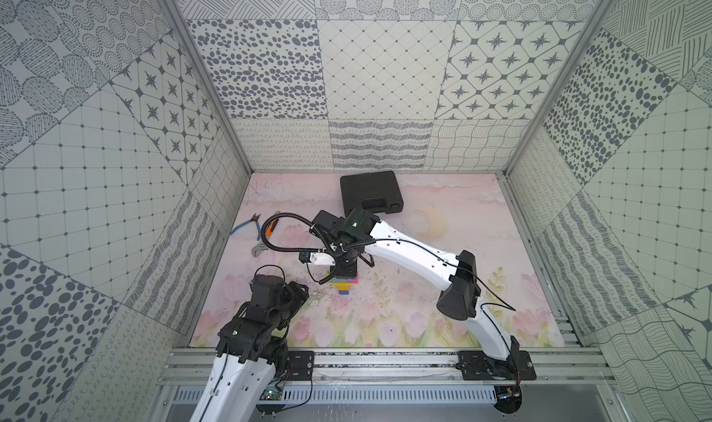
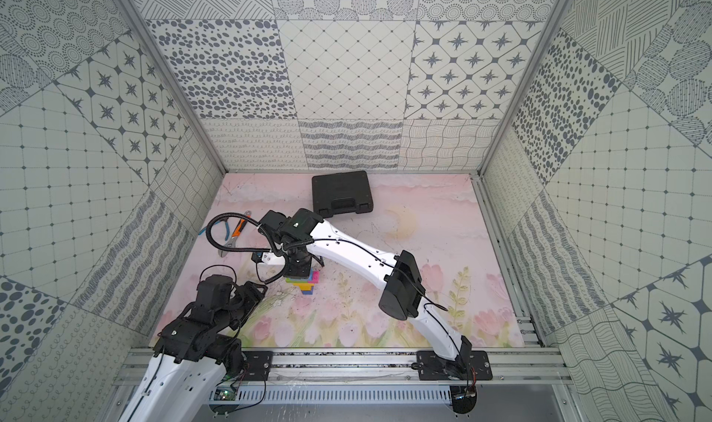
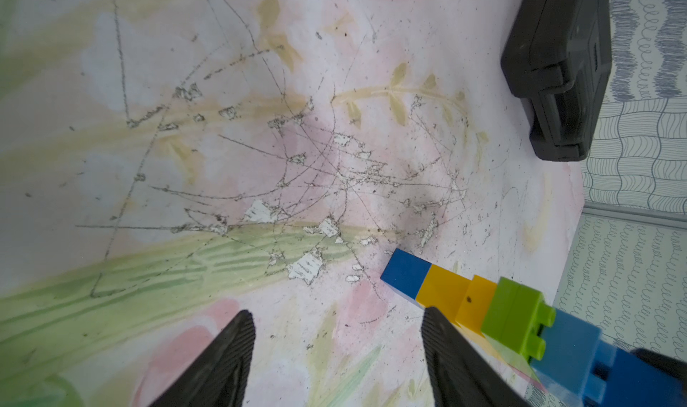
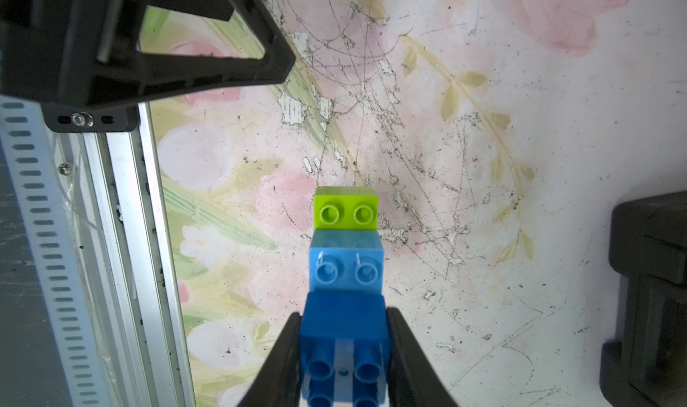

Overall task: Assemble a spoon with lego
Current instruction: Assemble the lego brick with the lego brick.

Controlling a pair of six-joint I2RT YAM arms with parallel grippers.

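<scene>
The spoon (image 1: 345,285) is showing dark blue, yellow, lime green, light blue and pink bricks. The mat (image 1: 424,296) is displaying pink tulips and green leaves, with a pale yellow moon (image 1: 433,221) at 2 o'clock from the spoon. The case (image 1: 370,191) is appearing black. The walls (image 1: 385,73) are carrying grey-on-white dots, stars and grids.

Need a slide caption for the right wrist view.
Right gripper shut on the dark blue end of the spoon, floral mat behind.
</scene>
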